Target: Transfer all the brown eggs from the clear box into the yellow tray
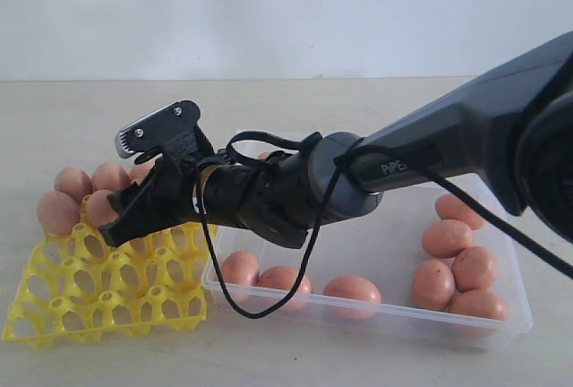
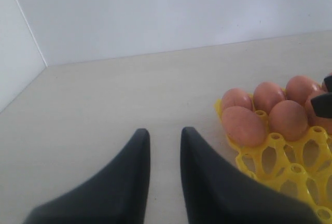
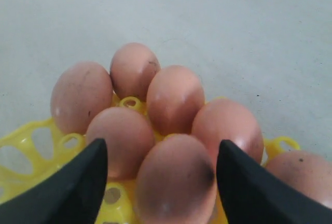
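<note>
Several brown eggs [image 1: 109, 176] stand in the far cells of the yellow tray [image 1: 107, 297] on the left. More brown eggs [image 1: 354, 288] lie in the clear box [image 1: 385, 315] at the middle and right. My right gripper [image 1: 121, 185] reaches across over the tray and is open. In the right wrist view its fingers [image 3: 78, 182] flank one egg [image 3: 176, 182] with a gap on each side; that egg sits among the others on the tray [image 3: 31, 136]. My left gripper [image 2: 165, 133] hovers over bare table beside the tray [image 2: 280, 156], slightly open, holding nothing.
The right arm [image 1: 430, 150] and its looping black cable [image 1: 260, 311] hang over the left part of the clear box. The near cells of the tray [image 1: 134, 284] hold nothing. A pale wall stands behind the table.
</note>
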Available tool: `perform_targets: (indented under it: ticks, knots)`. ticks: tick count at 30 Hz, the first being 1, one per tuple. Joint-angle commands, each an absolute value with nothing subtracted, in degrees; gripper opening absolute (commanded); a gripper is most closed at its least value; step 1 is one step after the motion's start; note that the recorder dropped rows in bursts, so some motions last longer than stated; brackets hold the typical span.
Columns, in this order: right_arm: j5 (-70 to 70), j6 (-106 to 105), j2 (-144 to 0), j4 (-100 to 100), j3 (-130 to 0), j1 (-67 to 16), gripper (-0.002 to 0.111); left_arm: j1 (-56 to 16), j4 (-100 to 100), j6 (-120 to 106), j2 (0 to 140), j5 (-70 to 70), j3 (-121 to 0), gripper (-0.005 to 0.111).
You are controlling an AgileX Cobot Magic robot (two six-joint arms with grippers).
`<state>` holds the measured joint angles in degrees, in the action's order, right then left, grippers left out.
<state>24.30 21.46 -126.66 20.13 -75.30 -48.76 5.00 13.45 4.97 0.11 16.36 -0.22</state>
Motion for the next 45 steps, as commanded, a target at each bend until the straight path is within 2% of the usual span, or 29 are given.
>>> perform_targets:
  ticks: [1, 8, 10, 15, 20, 31, 38, 45]
  knots:
    - [23.75, 20.45, -126.27, 21.28, -75.6, -48.57, 0.061, 5.12, 13.34, 5.09, 0.0, 16.24, 0.0, 0.022]
    - [21.83, 18.17, -123.1, 21.28, -76.08, -48.57, 0.061, 5.12, 13.34, 5.09, 0.0, 16.24, 0.0, 0.022]
    - [16.11, 17.88, -118.24, 21.28, -75.97, -48.16, 0.061, 5.12, 13.34, 5.09, 0.0, 16.24, 0.0, 0.022]
    - [-9.78, 17.6, -106.28, 24.58, -73.18, -45.07, 0.061, 5.12, 13.34, 5.09, 0.0, 16.24, 0.0, 0.022]
    - [-23.12, 15.95, -102.46, 26.27, -69.59, -43.76, 0.061, 5.12, 13.34, 5.09, 0.0, 16.24, 0.0, 0.022]
    - [-35.67, 16.4, -101.64, 27.08, -63.74, -41.66, 0.061, 5.12, 13.34, 5.09, 0.0, 16.24, 0.0, 0.022]
    - [-38.52, 12.54, -97.43, 26.42, -61.97, -41.66, 0.061, 5.12, 13.34, 5.09, 0.0, 16.24, 0.0, 0.022]
    - [-50.9, -3.56, -93.72, 16.57, -61.97, -41.66, 0.061, 5.12, 13.34, 5.09, 0.0, 16.24, 0.0, 0.022]
